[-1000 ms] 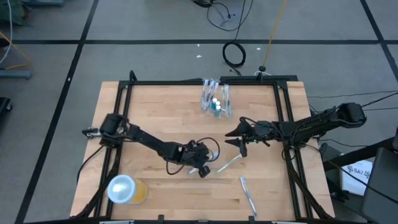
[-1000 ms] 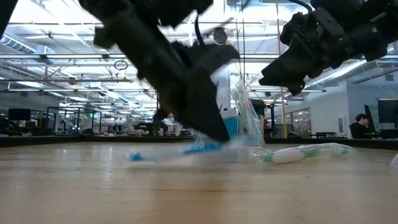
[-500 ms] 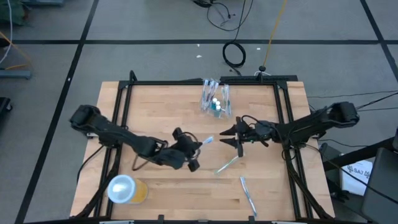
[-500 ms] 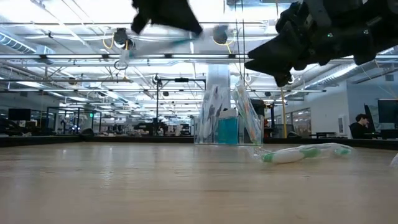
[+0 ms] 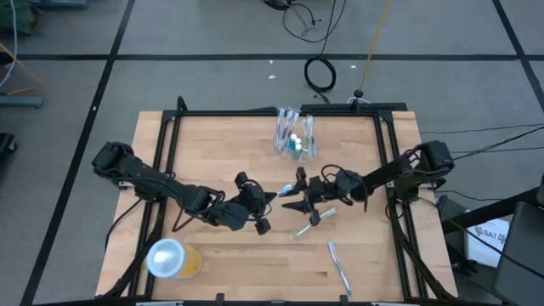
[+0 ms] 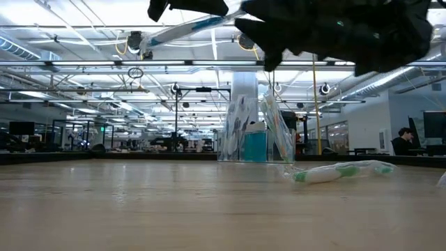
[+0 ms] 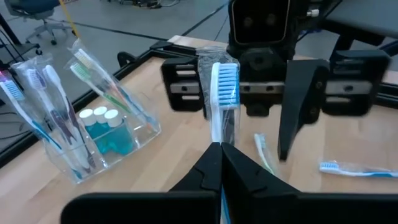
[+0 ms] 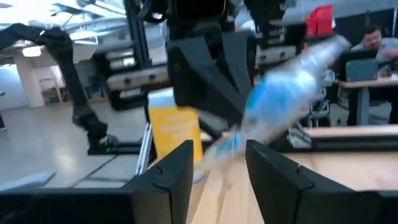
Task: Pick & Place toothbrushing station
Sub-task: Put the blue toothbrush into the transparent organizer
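Note:
My left gripper (image 5: 260, 204) is shut on a wrapped toothbrush with blue bristles (image 7: 225, 84), held above the middle of the table. My right gripper (image 5: 299, 202) faces it, open, with a finger on either side of the brush head and touching nothing. The clear plastic cup (image 5: 294, 136) stands on its base at the table's far middle. It holds several toothbrushes and three teal tubes with white caps (image 7: 99, 118). A pale-green and white toothbrush (image 5: 313, 223) lies flat on the table under the right gripper. My left gripper pinches the toothbrush's handle (image 7: 217, 138) between its two fingers. The fingers come about level from the table's left. The brush sticks out past the fingertips with its head toward the right gripper, lifted clear of the table.
Another wrapped toothbrush (image 5: 338, 263) lies near the front right. An orange-yellow cup with a white lid (image 5: 174, 257) stands at the front left. A black frame (image 5: 166, 153) runs along the table's left, far and right sides.
My left gripper has lifted the blue toothbrush off the table and carried it up and a little toward the far left. My right gripper has moved toward the table's left, up to the brush head, and has stayed open.

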Robot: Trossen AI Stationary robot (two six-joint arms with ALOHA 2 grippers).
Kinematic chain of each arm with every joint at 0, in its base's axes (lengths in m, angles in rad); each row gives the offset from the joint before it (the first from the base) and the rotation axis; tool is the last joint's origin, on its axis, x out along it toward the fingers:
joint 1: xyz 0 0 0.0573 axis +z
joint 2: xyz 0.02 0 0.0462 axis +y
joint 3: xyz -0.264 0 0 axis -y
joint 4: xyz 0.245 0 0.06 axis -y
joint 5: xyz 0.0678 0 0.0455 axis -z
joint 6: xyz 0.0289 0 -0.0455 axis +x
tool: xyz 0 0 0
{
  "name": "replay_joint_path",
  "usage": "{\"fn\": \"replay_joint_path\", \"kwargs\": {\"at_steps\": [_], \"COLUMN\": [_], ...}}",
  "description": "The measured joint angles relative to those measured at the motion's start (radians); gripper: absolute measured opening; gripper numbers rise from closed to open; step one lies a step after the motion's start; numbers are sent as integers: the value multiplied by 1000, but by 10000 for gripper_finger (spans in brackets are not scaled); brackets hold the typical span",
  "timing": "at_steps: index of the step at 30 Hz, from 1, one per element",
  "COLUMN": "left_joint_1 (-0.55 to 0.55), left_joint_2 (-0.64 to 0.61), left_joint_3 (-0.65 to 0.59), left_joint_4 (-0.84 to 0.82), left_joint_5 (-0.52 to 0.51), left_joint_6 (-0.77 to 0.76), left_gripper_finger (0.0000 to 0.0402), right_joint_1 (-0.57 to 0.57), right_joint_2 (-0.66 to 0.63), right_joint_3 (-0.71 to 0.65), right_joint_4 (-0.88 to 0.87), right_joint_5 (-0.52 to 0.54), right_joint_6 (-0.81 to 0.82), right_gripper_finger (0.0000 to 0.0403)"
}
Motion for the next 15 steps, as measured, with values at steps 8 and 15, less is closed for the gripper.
{"fn": "replay_joint_path", "kwargs": {"at_steps": [8,15], "left_joint_1": [0,0], "left_joint_2": [0,0], "left_joint_3": [0,0], "left_joint_4": [-4,-3], "left_joint_5": [-2,-2], "left_joint_6": [8,8], "left_gripper_finger": [4,5], "right_joint_1": [5,5], "right_joint_2": [45,45], "right_joint_3": [56,56], "right_joint_4": [-12,-7], "right_joint_5": [-2,-1], "right_joint_6": [-2,-10], "right_gripper_finger": [141,131]}}
